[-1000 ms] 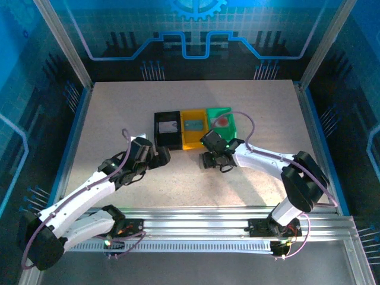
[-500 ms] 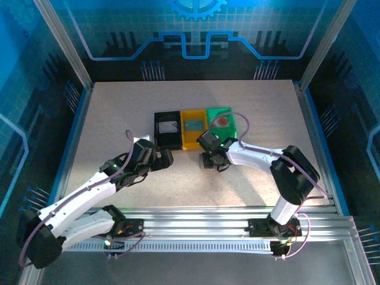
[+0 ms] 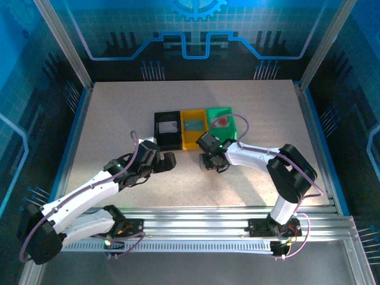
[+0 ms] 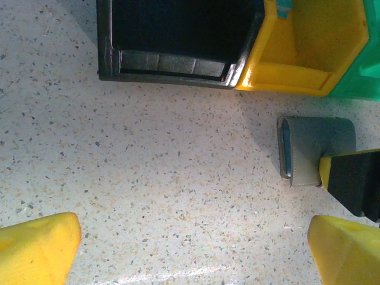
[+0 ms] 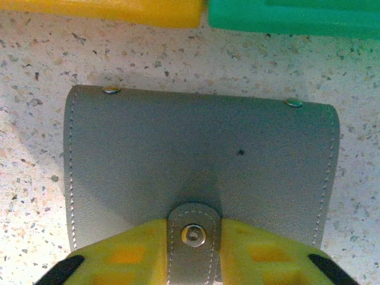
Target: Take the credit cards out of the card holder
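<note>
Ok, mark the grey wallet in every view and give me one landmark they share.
Right wrist: wallet at centre, clasp tab between the fingers.
Left wrist: right side, below the yellow bin.
Top: mostly under the right gripper, in front of the yellow bin.
Landmark: yellow bin, just beyond the wallet in all three.

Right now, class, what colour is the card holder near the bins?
The card holder is grey with pale stitching; clearest in the right wrist view.

Matt leathery card holder (image 5: 202,148), smooth speckled table (image 4: 148,190)
</note>
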